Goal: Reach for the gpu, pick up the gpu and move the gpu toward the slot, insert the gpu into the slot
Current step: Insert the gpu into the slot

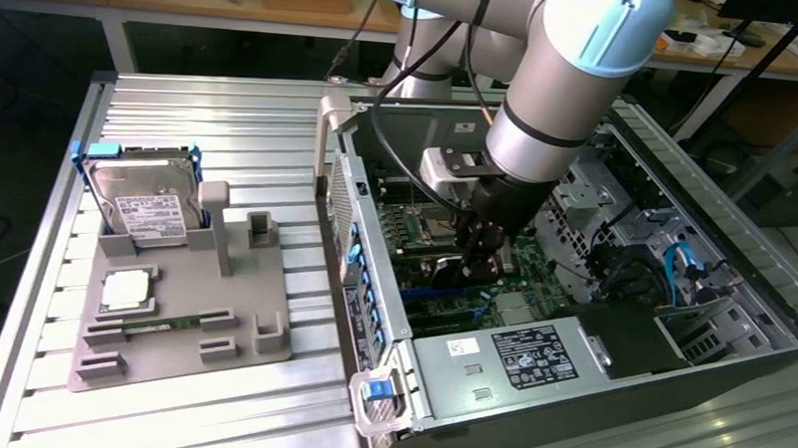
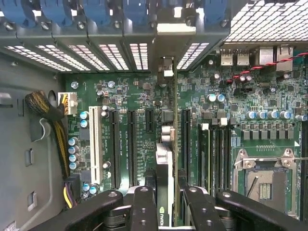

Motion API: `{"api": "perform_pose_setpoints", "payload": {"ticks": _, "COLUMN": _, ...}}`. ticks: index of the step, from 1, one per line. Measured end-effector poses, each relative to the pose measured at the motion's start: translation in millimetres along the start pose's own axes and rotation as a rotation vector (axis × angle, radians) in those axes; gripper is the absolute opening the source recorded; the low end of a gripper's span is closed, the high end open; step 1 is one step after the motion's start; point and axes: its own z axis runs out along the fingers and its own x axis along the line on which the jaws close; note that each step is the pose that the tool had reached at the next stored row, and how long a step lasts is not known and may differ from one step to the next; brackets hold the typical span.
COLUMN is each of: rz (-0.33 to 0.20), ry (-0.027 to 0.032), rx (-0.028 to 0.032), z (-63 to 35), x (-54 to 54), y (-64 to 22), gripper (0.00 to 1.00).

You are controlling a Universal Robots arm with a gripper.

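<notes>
In the exterior view the claw (image 1: 485, 255) is deep inside the open computer case (image 1: 715, 295), just above the green motherboard (image 1: 419, 235). Something dark hangs between its fingers, but from here I cannot tell it clearly. On the table beside the case, a gray fixture (image 1: 170, 316) carries the hard drive (image 1: 141, 210). In the wrist view the claw (image 2: 166, 204) is closed on the gpu (image 2: 164, 159), seen edge-on, its long axis running straight away from the claw toward the case's rear wall. The slot (image 2: 169, 103) lies directly under the card, along the same line, between neighboring long connectors. I judge the card is aligned but perhaps not yet fully seated.
</notes>
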Motion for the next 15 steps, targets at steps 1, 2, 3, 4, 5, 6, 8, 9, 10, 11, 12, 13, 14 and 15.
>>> {"api": "perform_pose_setpoints", "payload": {"ticks": 1, "rz": -0.001, "ry": 0.0000, "rx": 0.0000, "z": 0.0, "x": -0.3, "y": 0.3, "gripper": 0.27}}
{"api": "perform_pose_setpoints", "payload": {"ticks": 2, "rz": -0.003, "ry": 0.0000, "rx": 0.0001, "z": 0.1, "x": -0.5, "y": 0.5, "gripper": 0.27}}
{"api": "perform_pose_setpoints", "payload": {"ticks": 3, "rz": -0.004, "ry": 0.0000, "rx": 0.0000, "z": 0.1, "x": -0.6, "y": 0.8, "gripper": 0.27}}
{"api": "perform_pose_setpoints", "payload": {"ticks": 4, "rz": -0.006, "ry": 0.0001, "rx": 0.0000, "z": 0.1, "x": -0.7, "y": 1.1, "gripper": 0.27}}
{"api": "perform_pose_setpoints", "payload": {"ticks": 5, "rz": -0.008, "ry": 0.0001, "rx": 0.0000, "z": 0.1, "x": -0.9, "y": 1.4, "gripper": 0.27}}
{"api": "perform_pose_setpoints", "payload": {"ticks": 6, "rz": -0.011, "ry": 0.0002, "rx": 0.0000, "z": 0.1, "x": -1.0, "y": 1.8, "gripper": 0.27}}
{"api": "perform_pose_setpoints", "payload": {"ticks": 8, "rz": -0.016, "ry": 0.0003, "rx": -0.0001, "z": 0.1, "x": -1.2, "y": 2.3, "gripper": 0.27}}
{"api": "perform_pose_setpoints", "payload": {"ticks": 9, "rz": -0.018, "ry": 0.0005, "rx": -0.0001, "z": 0.1, "x": -1.3, "y": 2.6, "gripper": 0.27}}
{"api": "perform_pose_setpoints", "payload": {"ticks": 10, "rz": -0.020, "ry": 0.0005, "rx": -0.0001, "z": 0.1, "x": -1.4, "y": 2.8, "gripper": 0.27}}
{"api": "perform_pose_setpoints", "payload": {"ticks": 11, "rz": -0.021, "ry": 0.0005, "rx": -0.0001, "z": 0.1, "x": -1.5, "y": 3.0, "gripper": 0.27}}
{"api": "perform_pose_setpoints", "payload": {"ticks": 12, "rz": -0.023, "ry": 0.0005, "rx": -0.0001, "z": 0.2, "x": -1.5, "y": 3.2, "gripper": 0.27}}
{"api": "perform_pose_setpoints", "payload": {"ticks": 13, "rz": -0.024, "ry": 0.0006, "rx": -0.0001, "z": 0.2, "x": -1.6, "y": 3.4, "gripper": 0.27}}
{"api": "perform_pose_setpoints", "payload": {"ticks": 14, "rz": -0.025, "ry": 0.0007, "rx": -0.0002, "z": 0.2, "x": -1.6, "y": 3.5, "gripper": 0.27}}
{"api": "perform_pose_setpoints", "payload": {"ticks": 15, "rz": -0.025, "ry": 0.0008, "rx": -0.0002, "z": 0.2, "x": -1.6, "y": 3.6, "gripper": 0.27}}
